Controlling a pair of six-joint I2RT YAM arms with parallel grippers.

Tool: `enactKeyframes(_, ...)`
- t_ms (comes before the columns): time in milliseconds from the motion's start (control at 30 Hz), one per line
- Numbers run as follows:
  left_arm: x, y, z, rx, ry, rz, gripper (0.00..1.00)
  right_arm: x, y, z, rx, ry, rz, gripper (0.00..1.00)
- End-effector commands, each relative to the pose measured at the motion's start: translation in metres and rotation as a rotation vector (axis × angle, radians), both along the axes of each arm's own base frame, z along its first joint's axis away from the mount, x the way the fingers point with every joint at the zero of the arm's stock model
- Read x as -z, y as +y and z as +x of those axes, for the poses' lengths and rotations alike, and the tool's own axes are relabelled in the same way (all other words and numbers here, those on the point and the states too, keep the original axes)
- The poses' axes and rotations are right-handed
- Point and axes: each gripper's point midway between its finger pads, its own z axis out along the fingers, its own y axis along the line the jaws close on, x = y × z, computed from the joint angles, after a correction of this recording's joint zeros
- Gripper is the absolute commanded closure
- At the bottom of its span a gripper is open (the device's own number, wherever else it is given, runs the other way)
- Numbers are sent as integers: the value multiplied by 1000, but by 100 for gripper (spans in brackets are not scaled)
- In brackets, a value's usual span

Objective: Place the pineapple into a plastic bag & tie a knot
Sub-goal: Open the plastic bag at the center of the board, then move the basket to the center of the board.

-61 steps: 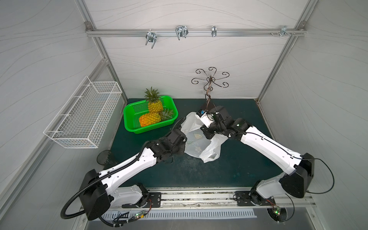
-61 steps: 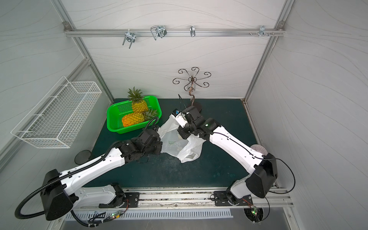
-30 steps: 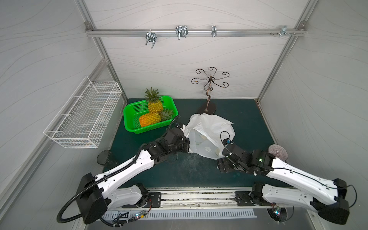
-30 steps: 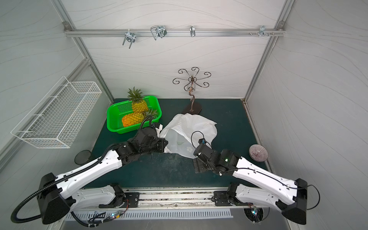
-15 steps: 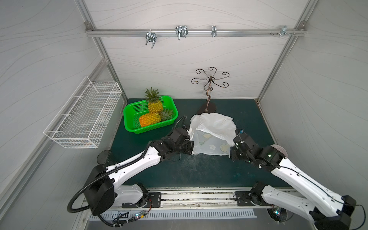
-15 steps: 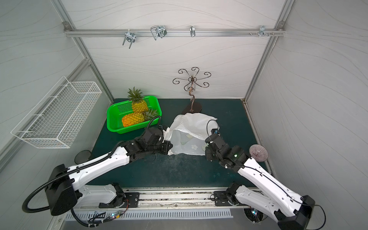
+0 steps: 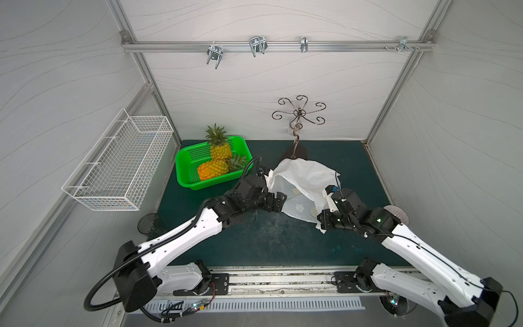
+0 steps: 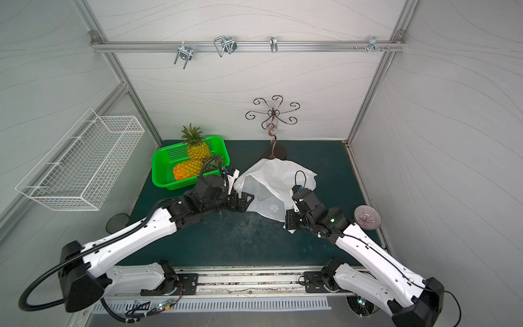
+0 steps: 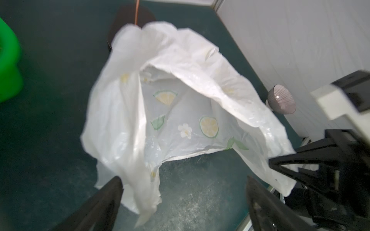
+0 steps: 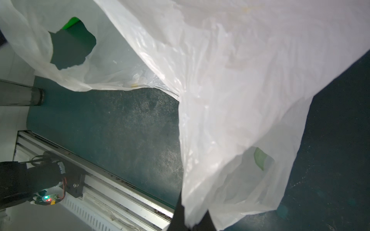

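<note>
The white plastic bag (image 7: 307,175) (image 8: 276,177) lies on the green mat with its mouth open toward the front; lemon prints show inside it (image 9: 208,126). My left gripper (image 7: 278,201) (image 8: 245,200) (image 9: 183,180) stands open at the bag's left edge, and a loose flap hangs beside one fingertip (image 9: 115,183). My right gripper (image 7: 321,223) (image 8: 288,223) (image 10: 190,224) is shut on the bag's right edge (image 10: 240,100). One pineapple (image 7: 219,148) (image 8: 198,150) stands upright in the green basket (image 7: 184,167), and another (image 7: 212,170) lies beside it. The knot is out of view.
A curled metal hook stand (image 7: 297,119) rises just behind the bag. A purple ribbed bowl (image 8: 366,219) (image 9: 281,98) sits by the right wall. A white wire basket (image 7: 119,164) hangs on the left wall, with a dark cup (image 7: 148,223) below it.
My left gripper has let go of the bag's left edge and opened. My right gripper moved down, shut on the bag's right edge and drew it toward the front.
</note>
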Motion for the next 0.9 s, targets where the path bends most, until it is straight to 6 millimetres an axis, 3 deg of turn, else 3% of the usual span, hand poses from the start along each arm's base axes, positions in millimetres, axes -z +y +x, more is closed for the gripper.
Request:
enactKeyframes(0, -47, 31, 14, -75, -161, 106, 1, -2, 7, 4, 15, 2, 35, 100)
enactKeyframes(167, -44, 87, 46, -107, -78, 174, 1, 3, 6, 6, 6, -1, 8, 98)
enactKeyframes(200, -44, 96, 52, -108, -79, 183, 1, 4, 5, 5, 0, 0, 0, 90)
enactKeyframes(267, -43, 111, 61, -110, -85, 223, 1, 6, 1, 2, -15, 2, -26, 55)
enactKeyframes(300, -40, 119, 66, -120, -78, 242, 1, 6, -3, 0, -21, -1, -45, 42)
enactKeyframes(400, -29, 139, 80, -154, -48, 276, 1, -6, -14, -2, -60, -53, -95, 24)
enactKeyframes(500, -15, 145, 90, -114, -56, 318, 5, -36, -19, 0, -132, -181, -116, 18)
enactKeyframes(567, 0, 144, 96, -52, -38, 364, 11, -54, -13, 0, -219, -280, -94, 11)
enactKeyframes(667, 28, 148, 113, 2, 64, 422, 20, -72, 1, -1, -313, -388, -36, 10)
enactKeyframes(767, 47, 149, 121, 112, 137, 508, 17, -80, 8, 5, -319, -430, -10, 8)
enactKeyframes(867, 60, 163, 139, 112, 171, 632, 11, -78, 7, 12, -282, -421, -31, 7)
